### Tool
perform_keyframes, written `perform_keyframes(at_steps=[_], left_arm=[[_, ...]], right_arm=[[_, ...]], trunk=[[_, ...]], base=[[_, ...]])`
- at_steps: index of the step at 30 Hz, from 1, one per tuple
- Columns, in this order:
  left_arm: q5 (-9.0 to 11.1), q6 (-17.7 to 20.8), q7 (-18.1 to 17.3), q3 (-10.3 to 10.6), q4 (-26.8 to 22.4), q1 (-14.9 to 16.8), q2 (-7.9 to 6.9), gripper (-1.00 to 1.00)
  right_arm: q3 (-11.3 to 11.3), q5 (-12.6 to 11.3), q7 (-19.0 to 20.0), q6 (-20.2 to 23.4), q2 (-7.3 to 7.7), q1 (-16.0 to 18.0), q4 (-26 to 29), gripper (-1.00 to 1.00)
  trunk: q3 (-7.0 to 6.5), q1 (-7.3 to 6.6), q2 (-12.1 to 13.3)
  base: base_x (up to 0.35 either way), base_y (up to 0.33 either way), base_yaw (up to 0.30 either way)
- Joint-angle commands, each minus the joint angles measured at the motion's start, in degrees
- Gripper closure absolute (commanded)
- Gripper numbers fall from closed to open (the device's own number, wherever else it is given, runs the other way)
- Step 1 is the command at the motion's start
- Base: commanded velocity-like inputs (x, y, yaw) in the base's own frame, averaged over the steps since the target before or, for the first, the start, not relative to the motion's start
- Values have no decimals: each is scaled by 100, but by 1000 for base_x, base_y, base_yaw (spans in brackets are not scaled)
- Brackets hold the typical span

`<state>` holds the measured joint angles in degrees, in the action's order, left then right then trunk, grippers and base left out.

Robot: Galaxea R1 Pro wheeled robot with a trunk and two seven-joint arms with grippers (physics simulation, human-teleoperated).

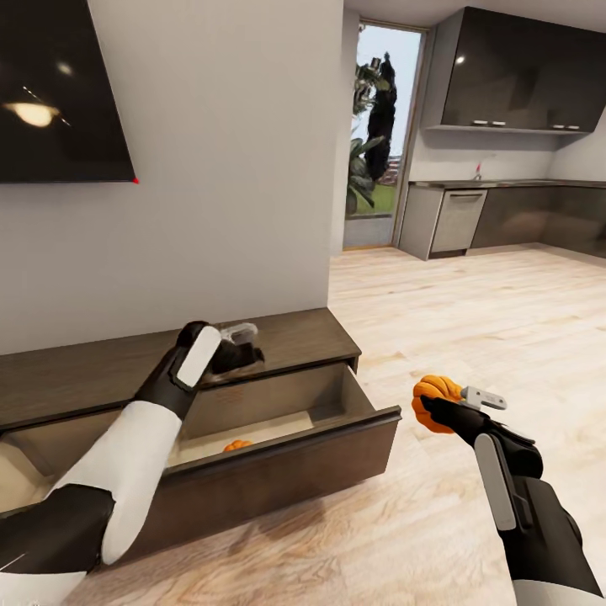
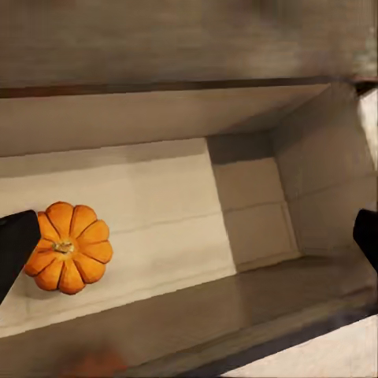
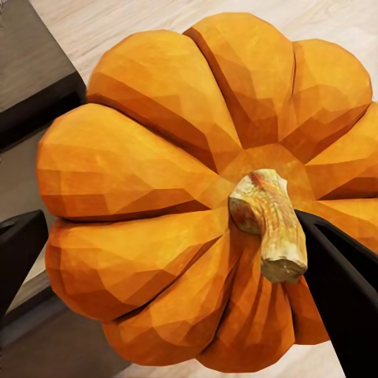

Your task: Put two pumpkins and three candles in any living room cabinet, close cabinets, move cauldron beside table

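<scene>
The long dark brown cabinet [image 1: 295, 337] stands against the wall with one drawer [image 1: 337, 454] pulled out. One orange pumpkin [image 1: 237, 445] [image 2: 69, 246] lies on the drawer's pale floor. My left gripper [image 1: 238, 347] [image 2: 190, 244] hovers above the drawer, open, its fingertips [image 2: 16, 248] wide apart and holding nothing. To the right of the drawer, over the floor, my right gripper [image 1: 448, 406] is shut on a second pumpkin [image 1: 433, 390] [image 3: 189, 197], stem facing the wrist camera, with black fingers [image 3: 346, 307] on either side.
A dark TV [image 1: 59, 93] hangs on the wall above the cabinet. Pale wood floor [image 1: 471, 320] stretches right toward a kitchen counter [image 1: 505, 210] and a glass doorway [image 1: 379, 135] with plants.
</scene>
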<state>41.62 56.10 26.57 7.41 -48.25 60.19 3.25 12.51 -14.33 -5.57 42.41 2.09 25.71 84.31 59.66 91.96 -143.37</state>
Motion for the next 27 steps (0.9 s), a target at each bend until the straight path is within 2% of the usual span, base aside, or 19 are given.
perform_keyframes(at_steps=[1, 3, 4, 5, 6, 7, 9, 10, 13, 15, 17, 20, 21, 25, 27], left_arm=[[938, 180, 64, 18, -844, 1, -277, -100], [1591, 217, 72, 72, -1440, -48, -507, -100], [1726, 223, 78, 94, -1597, -80, -564, -100], [1942, 230, 120, 145, -1924, -156, -670, -100], [2094, 235, 232, 205, -2282, -236, -758, -100], [2149, 236, 319, 240, -2472, -276, -792, -100], [2293, 241, 799, 418, -3172, -448, -887, -100], [2333, 240, 1035, 501, -3409, -532, -924, -100], [2380, 233, 1342, 610, -3846, -802, -1006, -100], [2392, 231, 1415, 637, -4072, -977, -1061, -100], [2396, 226, 1467, 656, -4320, -1162, -1199, -100], [2395, 194, 1491, 663, -4413, -1273, -1419, -100], [2395, 174, 1509, 664, -4433, -1316, -1577, -100], [2387, 151, 1512, 671, -4445, -1530, -1721, -100], [2382, 74, 1511, 672, -4450, -1605, -1736, -100]], right_arm=[[-16, -61, -58, 22, 2, 3, 7, 100], [-21, -61, -58, 21, 6, 4, 6, 100], [-23, -61, -58, 21, 7, 4, 4, 100], [-25, -58, -58, 20, 7, 4, 2, 100], [-27, -56, -58, 15, 5, 4, 1, 100], [-27, -55, -58, 9, 4, 4, 0, 100], [-44, -54, -58, -35, 3, 4, -4, 100], [-66, -53, -58, -56, 2, 4, -3, 100], [-111, -54, -58, -81, 2, 4, -2, 100], [-122, -55, -59, -91, 2, 4, -2, 100], [-131, -56, -69, -98, 2, 4, 5, 100], [-128, -48, -74, -101, 2, 4, 20, 100], [-122, -45, -75, -103, 7, 4, 36, 100], [-107, -44, -75, -102, 17, 4, 56, 100], [-100, -44, -77, -102, 22, 4, 58, 100]], trunk=[[7, 0, -2], [7, 0, -2], [7, 0, -2], [7, 0, -2], [7, 0, -2], [7, 0, -2], [7, 0, -2], [7, 0, -2], [7, 0, -2], [7, 0, -2], [7, 0, -2], [7, 0, -2], [7, 0, -2], [7, 0, -2], [7, 0, -2]], base=[[0, 0, 0], [0, 0, 0], [0, 0, 0], [0, 0, 0], [0, 0, 0], [0, 0, 0], [0, 0, 0], [0, 0, 0], [0, 0, 0], [0, 0, 0], [0, 0, 0], [0, 0, 0], [0, 0, 0], [0, 0, 0], [0, 0, 0]])
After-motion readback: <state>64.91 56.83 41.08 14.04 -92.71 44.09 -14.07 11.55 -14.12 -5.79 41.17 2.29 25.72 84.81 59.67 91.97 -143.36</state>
